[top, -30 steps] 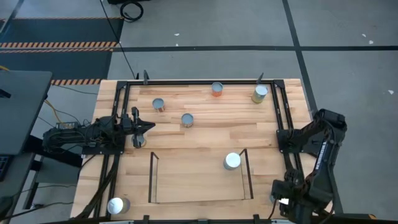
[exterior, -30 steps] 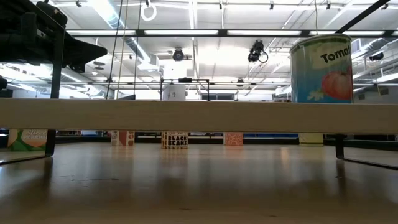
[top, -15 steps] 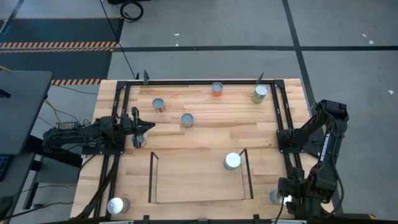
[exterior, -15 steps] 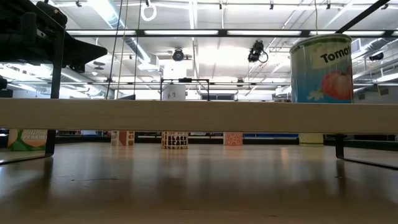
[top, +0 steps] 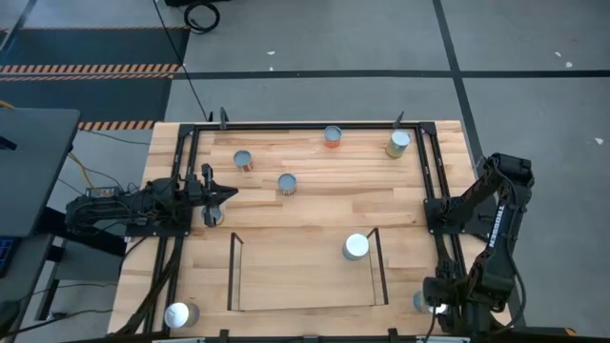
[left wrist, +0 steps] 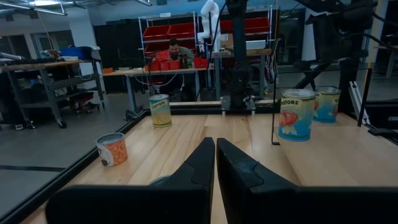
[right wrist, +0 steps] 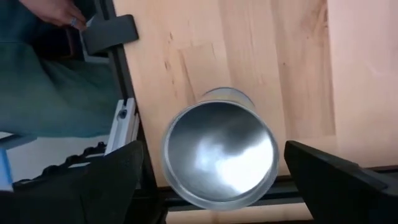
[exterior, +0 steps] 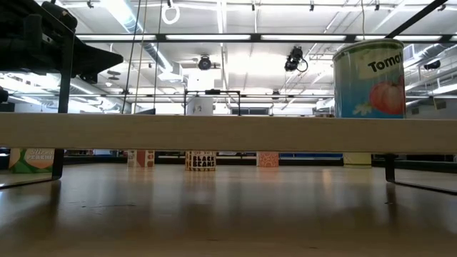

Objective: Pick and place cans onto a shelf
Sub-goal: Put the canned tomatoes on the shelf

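My right gripper [top: 431,307] hangs open over a silver-topped can [right wrist: 219,152] that stands near the table's near right corner [top: 419,302]. Its fingers point down on either side of the can, above its top. One tomato can [top: 355,247] stands on the shelf [top: 305,307], whose board [exterior: 228,133] crosses the low view. Loose cans stand at the far left [top: 243,160], mid-table [top: 287,183], the far edge [top: 333,136], the far right [top: 398,143] and the near left corner [top: 179,314]. My left gripper [top: 227,194] waits shut and level at the table's left.
A black frame rail [right wrist: 127,118] runs close beside the near-right can. A person's hand [right wrist: 56,9] and clothing show just past the table edge there. Thin dark rails [top: 379,267] border the shelf. Bare wood lies between the shelf and the far cans.
My right gripper has sunk a little toward the can at the near right corner and tipped more steeply downward, staying open. Every can has kept its place.
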Robot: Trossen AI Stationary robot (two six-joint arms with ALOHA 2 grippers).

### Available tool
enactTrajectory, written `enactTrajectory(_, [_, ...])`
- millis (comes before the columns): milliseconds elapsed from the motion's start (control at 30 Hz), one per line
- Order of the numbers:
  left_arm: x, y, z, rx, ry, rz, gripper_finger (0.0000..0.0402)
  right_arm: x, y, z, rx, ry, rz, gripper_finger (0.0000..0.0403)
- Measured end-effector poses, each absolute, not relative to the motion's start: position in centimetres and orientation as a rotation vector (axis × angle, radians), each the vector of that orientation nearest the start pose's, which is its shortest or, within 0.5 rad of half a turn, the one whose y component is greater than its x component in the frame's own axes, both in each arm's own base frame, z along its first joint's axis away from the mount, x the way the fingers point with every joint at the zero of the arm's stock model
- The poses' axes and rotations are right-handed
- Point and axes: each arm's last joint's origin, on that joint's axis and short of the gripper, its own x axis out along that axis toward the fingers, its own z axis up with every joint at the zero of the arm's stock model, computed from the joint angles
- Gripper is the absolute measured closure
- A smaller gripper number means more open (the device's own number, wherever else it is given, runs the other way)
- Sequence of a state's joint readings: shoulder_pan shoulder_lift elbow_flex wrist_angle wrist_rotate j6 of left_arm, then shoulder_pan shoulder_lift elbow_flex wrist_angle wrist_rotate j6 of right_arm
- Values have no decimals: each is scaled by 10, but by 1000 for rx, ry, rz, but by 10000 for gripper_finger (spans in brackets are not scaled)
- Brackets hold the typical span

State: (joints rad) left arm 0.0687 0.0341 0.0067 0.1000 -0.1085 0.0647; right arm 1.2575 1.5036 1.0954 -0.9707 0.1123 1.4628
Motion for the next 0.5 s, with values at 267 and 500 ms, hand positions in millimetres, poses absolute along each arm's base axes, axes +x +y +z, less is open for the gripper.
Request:
enactTrajectory(267, [99, 10, 173, 63, -67, 180, 377, 90, 264, 211, 237, 1479, -67, 3])
enactTrajectory(500, [99, 10, 173, 63, -67, 179, 377, 93, 262, 209, 272, 1483, -131, 15])
